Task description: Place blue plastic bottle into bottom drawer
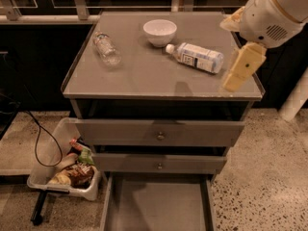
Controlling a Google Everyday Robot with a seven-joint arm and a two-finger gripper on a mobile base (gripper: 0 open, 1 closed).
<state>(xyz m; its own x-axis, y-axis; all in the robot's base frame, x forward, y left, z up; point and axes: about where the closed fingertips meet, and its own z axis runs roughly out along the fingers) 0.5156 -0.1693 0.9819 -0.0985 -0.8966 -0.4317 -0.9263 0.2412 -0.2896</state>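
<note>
The blue bottle (197,57) lies on its side on the cabinet's grey surface (144,76), right of the middle, white cap toward the bowl (160,32) and just beside it, though I cannot tell whether they touch; the bowl stands upright near the back edge; a clear bottle (106,47) lies on its side well apart to the left, near the left edge.

The gripper (243,67) hangs at the right front of the surface, just right of the blue bottle's base and apart from it; its pale yellow part points down and to the left, over the surface's right rim; whether the jaws are apart or together I cannot tell; they hold nothing that shows. The white arm (274,8) fills the upper right corner.

Below, the top drawer (159,133) and middle drawer (159,163) each stand slightly out, each with a small round knob; the bottom drawer (156,206) is pulled far out, its flat grey floor bare to view.

On the speckled floor (269,177) left of the cabinet sits a pale bin (44,153) of packaged snacks, touching or nearly touching the cabinet's side.
</note>
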